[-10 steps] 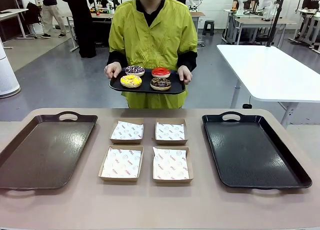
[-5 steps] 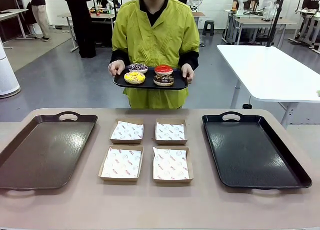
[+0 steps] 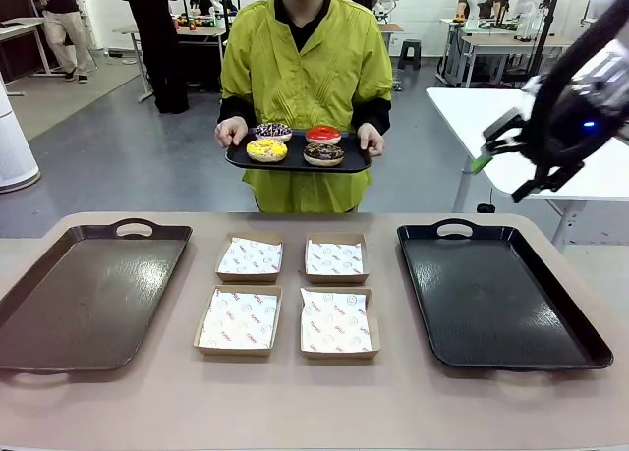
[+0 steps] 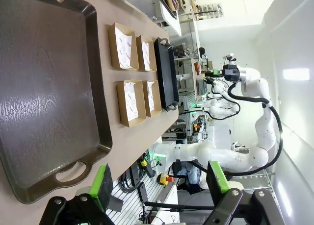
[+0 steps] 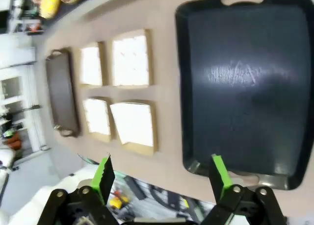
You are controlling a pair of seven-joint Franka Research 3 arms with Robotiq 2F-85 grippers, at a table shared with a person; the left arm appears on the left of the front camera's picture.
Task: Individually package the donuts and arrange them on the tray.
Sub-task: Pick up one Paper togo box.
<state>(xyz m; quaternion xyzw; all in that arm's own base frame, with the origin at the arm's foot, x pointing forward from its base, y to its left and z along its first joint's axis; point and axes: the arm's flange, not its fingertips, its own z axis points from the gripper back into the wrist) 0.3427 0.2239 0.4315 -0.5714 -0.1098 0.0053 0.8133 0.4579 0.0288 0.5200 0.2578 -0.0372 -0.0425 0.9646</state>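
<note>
Four donuts [image 3: 323, 154], red, yellow, sprinkled chocolate and dark-glazed, sit on a small black serving tray [image 3: 295, 165] held in the person's hands [image 3: 232, 132] at twelve o'clock, beyond the table's far edge; four paper-lined boxes [image 3: 250, 257] lie at centre, brown tray [image 3: 88, 294] at nine, black tray [image 3: 496, 294] at three; right gripper [image 3: 508, 173] hangs at two o'clock, jaws wide; left gripper [image 4: 158, 185] likewise spread wide.

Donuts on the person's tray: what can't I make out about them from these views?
- Front view: the donuts are small and far on the held tray; the rear two sit partly behind the front two, toppings unclear.
- Right wrist view: blurred, and the top-left edge cuts the donuts off.
- Left wrist view: the top edge cuts them off; too small for colours.
</note>
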